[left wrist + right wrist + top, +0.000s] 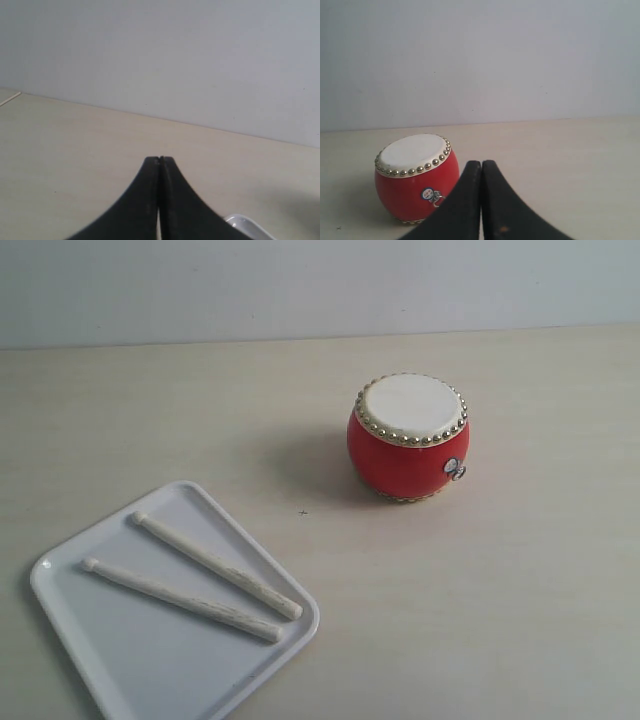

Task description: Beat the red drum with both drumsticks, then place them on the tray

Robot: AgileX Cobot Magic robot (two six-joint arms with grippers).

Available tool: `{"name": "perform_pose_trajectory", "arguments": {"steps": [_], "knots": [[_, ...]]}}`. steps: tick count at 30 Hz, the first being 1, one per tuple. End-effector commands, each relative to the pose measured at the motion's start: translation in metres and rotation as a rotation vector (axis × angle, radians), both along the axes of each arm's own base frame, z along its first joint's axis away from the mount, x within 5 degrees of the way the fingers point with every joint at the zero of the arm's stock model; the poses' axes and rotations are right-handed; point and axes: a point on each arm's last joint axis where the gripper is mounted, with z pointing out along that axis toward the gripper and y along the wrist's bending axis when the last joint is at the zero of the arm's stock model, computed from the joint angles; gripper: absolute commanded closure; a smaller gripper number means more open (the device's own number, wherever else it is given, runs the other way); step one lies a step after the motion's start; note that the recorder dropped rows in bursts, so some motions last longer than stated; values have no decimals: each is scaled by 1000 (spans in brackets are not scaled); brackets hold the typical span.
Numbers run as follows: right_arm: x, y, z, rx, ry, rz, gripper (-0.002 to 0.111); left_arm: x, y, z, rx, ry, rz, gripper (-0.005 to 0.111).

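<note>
Hidden/cut off first: both arms lie outside the exterior view, so we see each tool only through its own wrist camera. The flat white rectangular tray (140,670) with a low rim loses its 6 o'clock corner to the exterior frame edge. The left wrist view catches just one rounded corner of it. In the right wrist view, part of the base of the small glossy red drum (408,438) with a cream skin top and gold studs sits behind a black finger. The sticker by its small metal ring (455,469) is too small to read.

Tools: black left gripper (159,159) has its jaws pressed together with nothing between them. Black right gripper (481,162) is the same, closed on nothing.

Relative position: the drum stands upright ahead of the right gripper's tips, apart from them. The tray corner shows just beside the left gripper. We can't judge the gap.

Exterior layout: the drum is at 1 o'clock from centre on the pale wooden table (500,590), and the tray is at 7 o'clock, well apart from it. Two slim pale wooden sticks lie on the tray, the far drumstick (215,565) and the near drumstick (180,600). They lie side by side, not touching, with rounded tips toward 10 o'clock and butts toward 4 o'clock. The far one's butt is just beside the 3 o'clock rim.

Room: there is open tabletop between tray and drum, and from 3 to 6 o'clock of the drum. The grey wall (300,285) meets the table at 12 o'clock.
</note>
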Motion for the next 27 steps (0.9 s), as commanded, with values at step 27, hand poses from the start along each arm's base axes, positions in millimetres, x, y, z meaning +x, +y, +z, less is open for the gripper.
{"name": "perform_pose_trajectory", "arguments": {"steps": [27], "knots": [[0, 0, -2, -11, 9, -3, 108, 0, 0, -1, -3, 6, 1, 107]]}}
